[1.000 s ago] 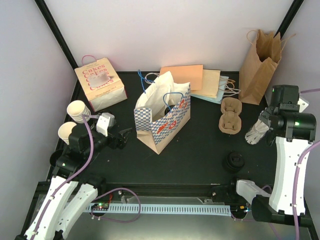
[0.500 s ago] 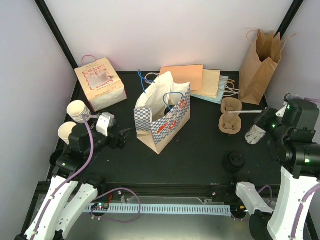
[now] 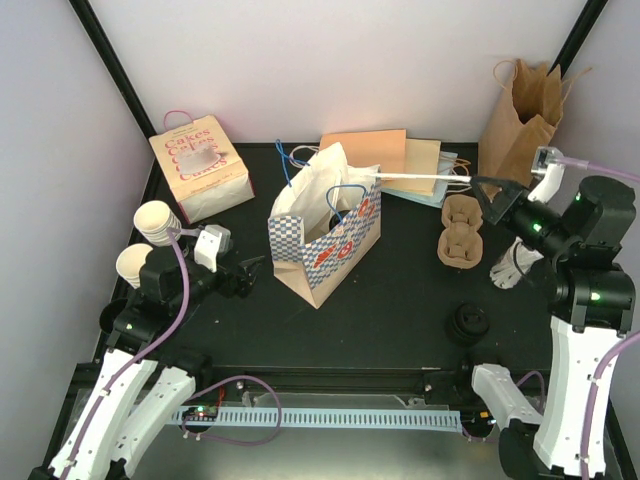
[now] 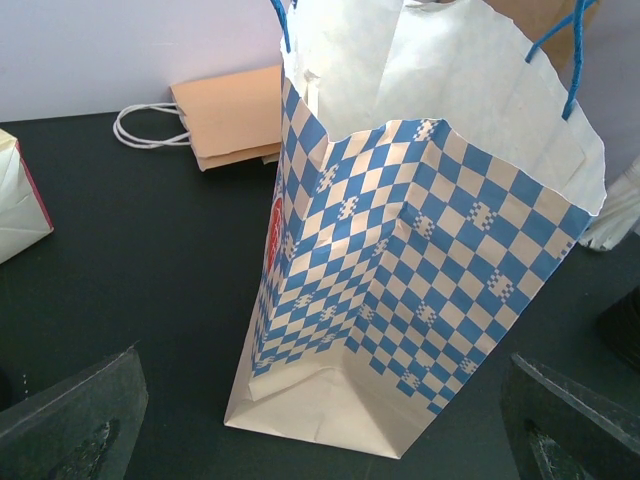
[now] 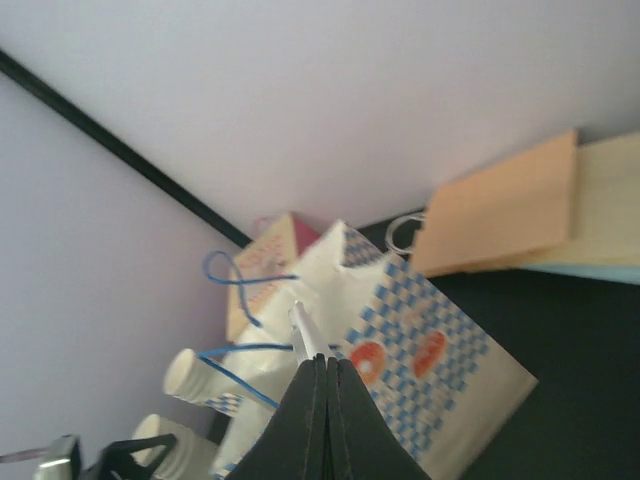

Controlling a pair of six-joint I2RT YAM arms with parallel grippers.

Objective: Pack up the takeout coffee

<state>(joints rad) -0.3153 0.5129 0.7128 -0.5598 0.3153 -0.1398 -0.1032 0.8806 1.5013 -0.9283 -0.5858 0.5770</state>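
Two cream ribbed paper cups (image 3: 157, 220) (image 3: 133, 262) lie at the left edge, also seen in the right wrist view (image 5: 195, 372). A stack of black lids (image 3: 469, 322) sits front right. The blue-checked paper bag (image 3: 325, 235) stands open mid-table. My right gripper (image 3: 487, 192) is shut on a thin white straw (image 3: 420, 177) that reaches left to the bag's mouth; in the wrist view the straw (image 5: 305, 335) sticks out of the closed jaws (image 5: 322, 362). My left gripper (image 3: 250, 272) stands wide open, holding nothing, just left of the bag's base (image 4: 330, 400).
A brown pulp cup carrier (image 3: 461, 232) and a bundle of wrapped straws (image 3: 512, 263) lie right of the bag. A Cakes bag (image 3: 200, 166) stands back left, flat paper bags (image 3: 400, 160) at the back, and a tall brown bag (image 3: 518, 120) back right.
My right arm has swung up and left with the straw, bringing its far end from beside the carrier to the bag's mouth. The left arm has not moved.
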